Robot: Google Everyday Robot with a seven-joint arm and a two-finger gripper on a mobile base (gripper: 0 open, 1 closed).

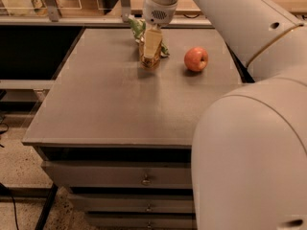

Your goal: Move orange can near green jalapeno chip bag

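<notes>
Gripper (151,46) opens over small orange-tan aluminium can (149,60) at grey table's (120,109) far side, just beside wrinkled light-green foil chip bag (136,27).

No readable text, brand, number or sign anywhere. Nothing legible on the orange can (149,63) near the middle of the tabletop's far edge, nor on the green jalapeno chip bag (136,28) just behind it toward that edge. Nothing legible either on the gripper (151,55), down over the can by the same far edge, or on the drawer fronts (110,174) under the near edge.
</notes>
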